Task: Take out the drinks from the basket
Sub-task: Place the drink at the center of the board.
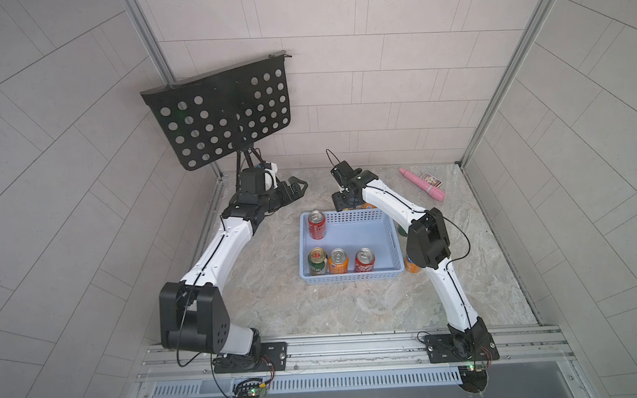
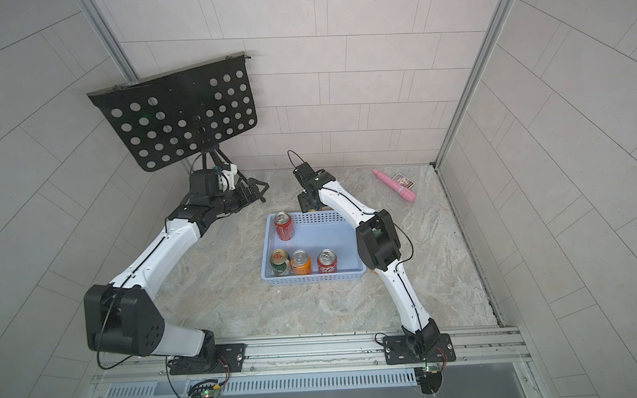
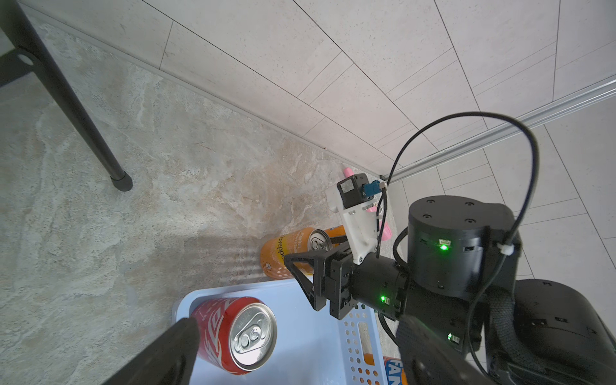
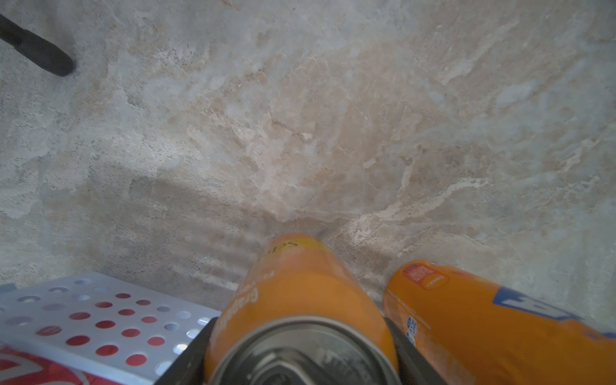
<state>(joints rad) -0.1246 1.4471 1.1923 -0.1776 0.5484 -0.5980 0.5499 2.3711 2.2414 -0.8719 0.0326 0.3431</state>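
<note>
In both top views the right end effector (image 1: pixel 344 202) (image 2: pixel 310 204) hangs just past the far wall of the basket (image 1: pixel 352 277) (image 2: pixel 314 278), and its own wrist hides what it grips. On its near side four drinks stand inside the basket. A red can (image 1: pixel 317 224) is in the far corner. Along the near wall are a green can with a red-gold label (image 1: pixel 317 261), an orange can (image 1: pixel 338 261) and a second red can (image 1: pixel 364 260). Back along that arm, under its elbow, a stray orange can (image 1: pixel 412 266) stands on the table (image 1: pixel 277 299) outside the basket. The left end effector (image 1: pixel 296 189) hovers well apart from the right one, below the music stand (image 1: pixel 215 112).

The left wrist view supplies the grip. The right end effector (image 3: pixel 301 258) is clamped on an orange Schweppes can (image 3: pixel 283 250), and a neighbouring orange can (image 3: pixel 336 230) sits just behind it. The left fingers (image 3: pixel 160 356) stand wide apart, holding nothing.

The right wrist view looks down the Schweppes can (image 4: pixel 300 300) from its silver top, with a black finger on either side. The neighbouring orange can (image 4: pixel 500 326) is just beside it and the basket wall (image 4: pixel 100 310) is on the other side. Whether its base touches the table I cannot tell
</note>
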